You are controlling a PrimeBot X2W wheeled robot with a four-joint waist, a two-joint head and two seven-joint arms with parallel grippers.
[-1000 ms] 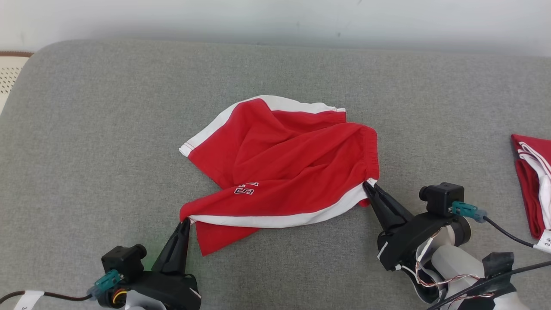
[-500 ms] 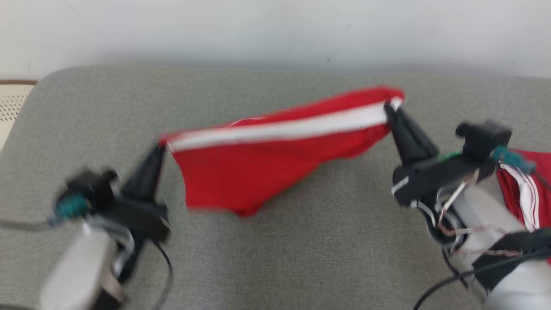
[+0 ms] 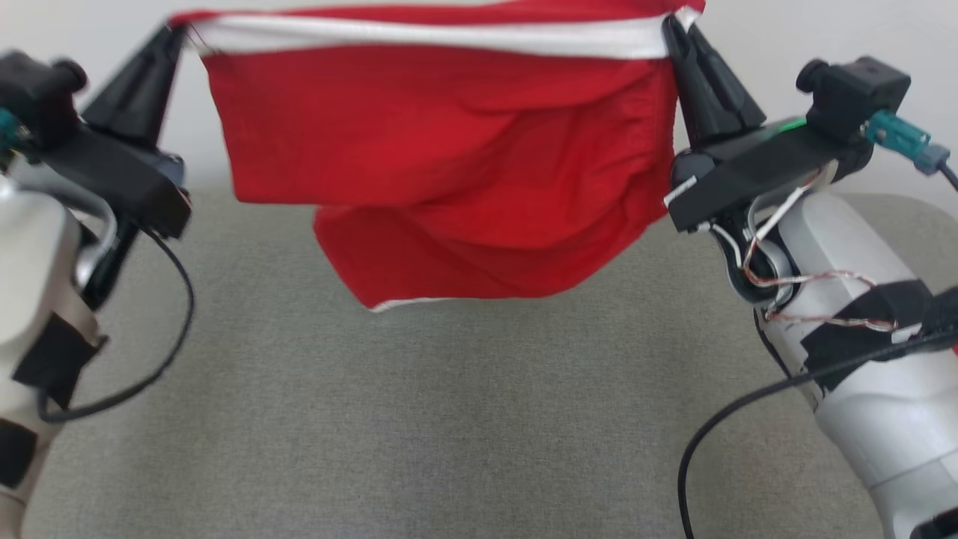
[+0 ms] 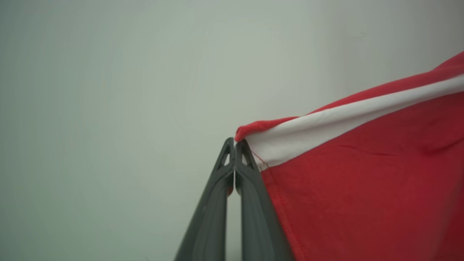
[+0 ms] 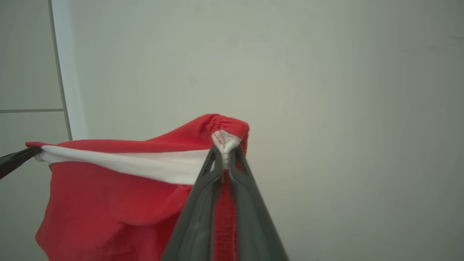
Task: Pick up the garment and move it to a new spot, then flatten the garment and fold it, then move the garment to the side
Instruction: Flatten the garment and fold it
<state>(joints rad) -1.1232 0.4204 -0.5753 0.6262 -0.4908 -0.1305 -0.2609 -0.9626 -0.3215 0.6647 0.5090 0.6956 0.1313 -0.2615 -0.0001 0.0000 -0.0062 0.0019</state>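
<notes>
The garment (image 3: 441, 157), red shorts with a white side stripe, hangs in the air above the grey surface (image 3: 419, 419), stretched between both grippers. My left gripper (image 3: 178, 31) is shut on its upper left corner; the left wrist view has the fingers pinched on the stripe's end (image 4: 235, 142) with the red cloth (image 4: 362, 181) to the right. My right gripper (image 3: 670, 26) is shut on the upper right corner at the gathered waistband. In the right wrist view the fingers (image 5: 225, 152) clamp white cloth, the garment (image 5: 108, 203) hangs left, and the left gripper's tip (image 5: 16, 159) shows at the far left.
A pale wall (image 3: 823, 30) stands behind the raised garment. Cables trail from both forearms, on the left (image 3: 161, 352) and on the right (image 3: 718, 427). The grey surface spreads under the hanging cloth.
Both grippers rose with the garment, lifting it off the grey surface until it hangs stretched in the air. The head camera has also tilted.
</notes>
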